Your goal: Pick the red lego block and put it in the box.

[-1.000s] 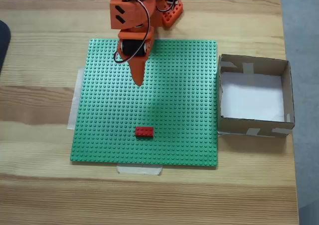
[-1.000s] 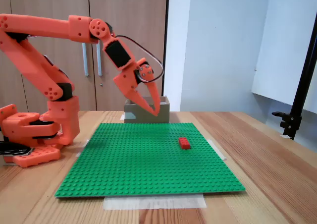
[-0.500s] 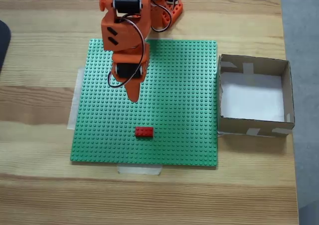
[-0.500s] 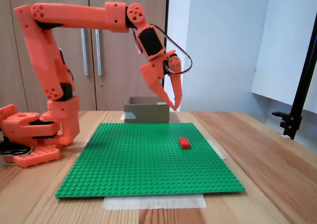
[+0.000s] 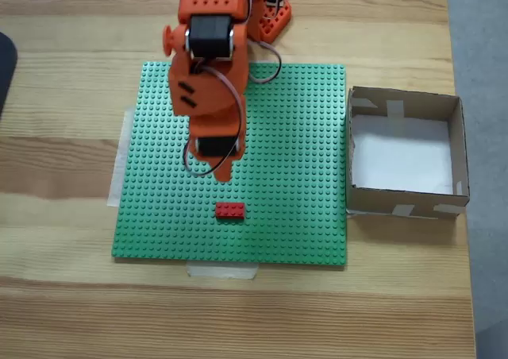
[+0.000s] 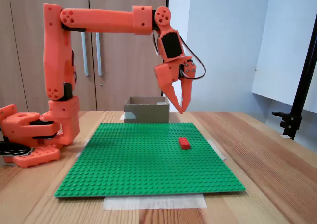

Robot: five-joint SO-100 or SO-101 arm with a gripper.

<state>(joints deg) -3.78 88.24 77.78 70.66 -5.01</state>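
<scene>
My claw hangs in the air above the green plate, pointing almost straight down, with nothing between its two fingers. In the side-on fixed view the fingers meet at their tips and spread only a little higher up, so I count it as clenched and empty. From above, its tip shows just short of the red lego block, on the side toward my base; the side-on view makes clear that it is well up off the studs and touches nothing.

The red lego block lies flat on the green plate, near the plate's edge farthest from my base and roughly midway along that edge. Its long side runs parallel to that edge. Nothing touches it.

The box stands on the desk just beside the plate's right edge as seen from above, open at the top, with its white bottom bare and pale tape patches on its rim. In the side-on view the box sits behind the plate's far edge.

My base rests on the desk at the plate's opposite side from the block, and my upper arm stands upright with the forearm reaching out level over the plate.
</scene>
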